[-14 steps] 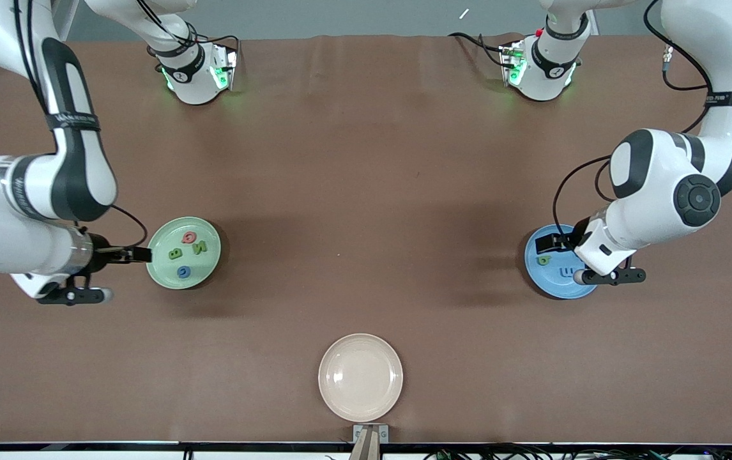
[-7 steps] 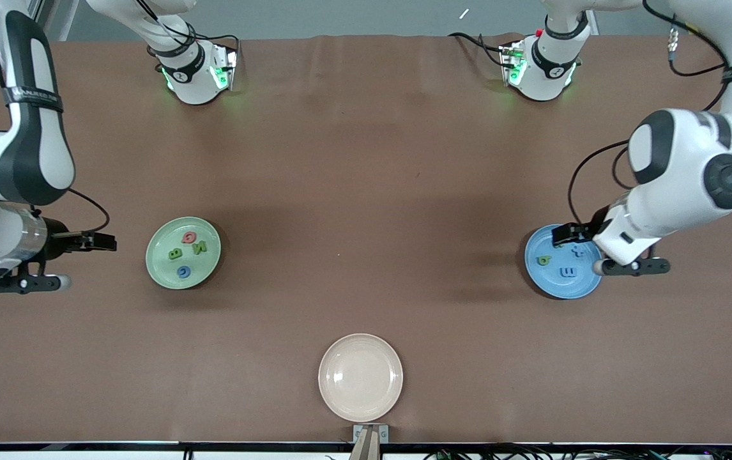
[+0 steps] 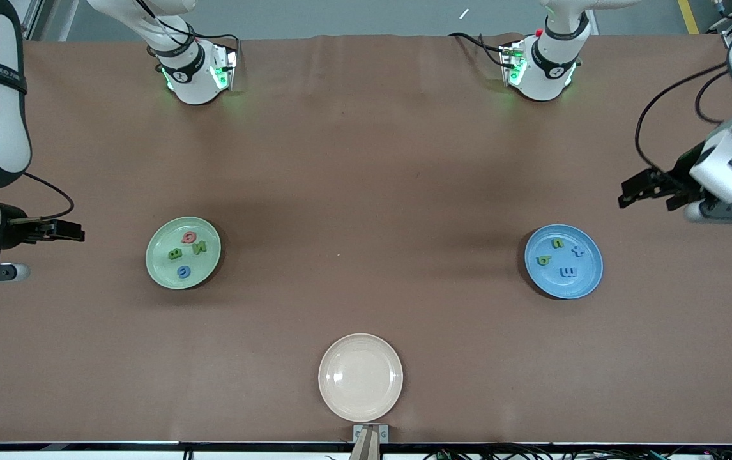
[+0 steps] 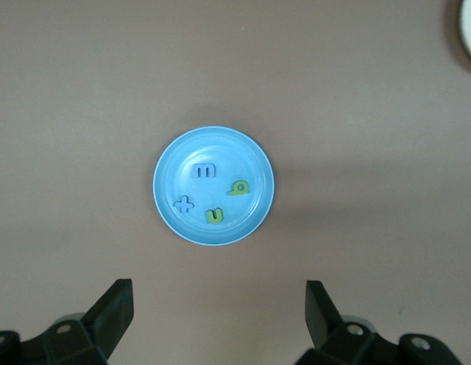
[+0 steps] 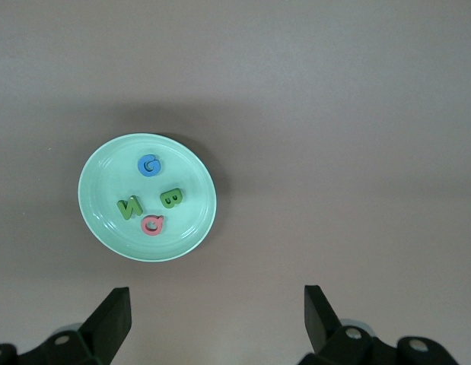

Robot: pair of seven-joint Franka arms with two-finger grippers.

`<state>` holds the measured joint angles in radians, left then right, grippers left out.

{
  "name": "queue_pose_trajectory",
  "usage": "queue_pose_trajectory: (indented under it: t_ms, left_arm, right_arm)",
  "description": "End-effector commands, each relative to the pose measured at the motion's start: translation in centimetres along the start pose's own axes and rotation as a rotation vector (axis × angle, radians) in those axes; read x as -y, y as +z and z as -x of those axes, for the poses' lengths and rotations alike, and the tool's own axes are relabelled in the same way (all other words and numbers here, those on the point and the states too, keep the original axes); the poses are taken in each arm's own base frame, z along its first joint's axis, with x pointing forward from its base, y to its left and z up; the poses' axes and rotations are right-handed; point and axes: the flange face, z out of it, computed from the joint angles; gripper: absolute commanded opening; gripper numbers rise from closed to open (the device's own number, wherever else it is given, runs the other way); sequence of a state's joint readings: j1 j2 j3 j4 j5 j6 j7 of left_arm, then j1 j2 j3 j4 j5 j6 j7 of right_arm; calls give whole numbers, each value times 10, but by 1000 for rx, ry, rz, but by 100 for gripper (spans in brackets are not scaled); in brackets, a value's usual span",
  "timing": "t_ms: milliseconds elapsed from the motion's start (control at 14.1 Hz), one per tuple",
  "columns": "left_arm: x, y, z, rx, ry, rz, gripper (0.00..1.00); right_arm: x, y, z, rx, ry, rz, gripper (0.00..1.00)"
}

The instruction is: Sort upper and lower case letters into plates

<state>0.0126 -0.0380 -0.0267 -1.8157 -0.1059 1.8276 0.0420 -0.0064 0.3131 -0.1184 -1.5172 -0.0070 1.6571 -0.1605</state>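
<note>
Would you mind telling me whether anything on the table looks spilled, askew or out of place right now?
Nothing stands out. Four letters lie flat in the pale green plate and four in the blue plate, none on the table. The cream plate holds nothing. Both the left pincer and the right pincer are open.

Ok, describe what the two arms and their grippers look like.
Both arms are glossy white with black joint sections and loose black cables; the right arm carries a black band with white lettering. Both bases glow green. The left gripper and right gripper have short black fingers on white wrists.
</note>
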Motion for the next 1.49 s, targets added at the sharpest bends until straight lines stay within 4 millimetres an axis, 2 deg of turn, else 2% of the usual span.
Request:
queue_pose_trajectory:
  t_ms: [0,142,284,356,853,1280,1351,1422]
  left_arm:
    - [-5,-37,12,-35,21,14,99]
    - [-9,-65,15,-10,33,5,99]
    - [-10,-95,20,-10,46,-38,99]
    - [-10,-101,22,-1,47,-38,99]
    - [-9,-107,24,-3,47,-38,100]
    - [-9,-116,10,-32,50,-39,100]
    - [-9,-116,9,-35,49,-40,100]
    - [-9,-107,4,-20,49,-39,100]
  right_arm:
    - [1,-12,2,-11,-6,6,100]
    - [6,-30,-2,-46,-16,18,100]
    - [2,-44,-2,-80,-7,10,100]
    - [5,-48,-3,-88,-9,12,100]
    - [7,-51,3,-64,-5,4,100]
    - [2,-44,13,16,5,-2,100]
    - [-1,-45,17,21,12,-12,100]
    - [-1,-46,19,25,12,-13,100]
